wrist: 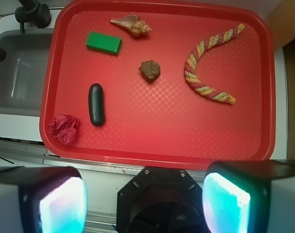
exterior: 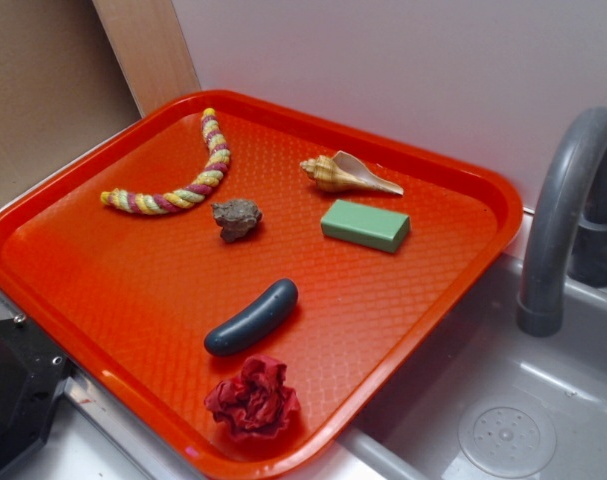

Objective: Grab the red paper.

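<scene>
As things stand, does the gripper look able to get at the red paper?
Probably yes. The red paper sits uncovered in the tray's near corner, apart from the dark capsule-shaped object. The gripper hangs open above the tray's near edge, nothing between them.

The red paper (exterior: pixel 251 399) is crumpled and matt. The tray (exterior: pixel 133 290) looks like plastic with a fine diamond-textured surface. The rope (exterior: pixel 178 178) is twisted cloth fibre, the rock (exterior: pixel 236 218) rough, the dark oblong piece (exterior: pixel 251 317) smooth with a slight sheen, the green block (exterior: pixel 365 224) matt.
</scene>
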Robot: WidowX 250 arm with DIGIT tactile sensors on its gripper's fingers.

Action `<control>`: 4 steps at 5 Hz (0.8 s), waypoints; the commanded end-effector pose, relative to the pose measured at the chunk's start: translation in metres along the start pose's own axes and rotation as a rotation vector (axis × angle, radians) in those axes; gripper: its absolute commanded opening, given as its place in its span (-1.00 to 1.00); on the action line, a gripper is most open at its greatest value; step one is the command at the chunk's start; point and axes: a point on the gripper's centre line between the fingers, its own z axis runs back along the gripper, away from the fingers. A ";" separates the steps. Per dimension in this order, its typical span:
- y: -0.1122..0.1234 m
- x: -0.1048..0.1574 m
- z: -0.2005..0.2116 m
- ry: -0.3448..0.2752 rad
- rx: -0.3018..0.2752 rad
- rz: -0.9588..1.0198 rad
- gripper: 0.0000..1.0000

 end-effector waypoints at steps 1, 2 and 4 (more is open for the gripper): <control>0.000 0.000 0.000 0.000 0.000 0.000 1.00; -0.028 0.011 -0.011 -0.005 -0.061 -0.093 1.00; -0.091 0.014 -0.049 -0.070 -0.127 -0.148 1.00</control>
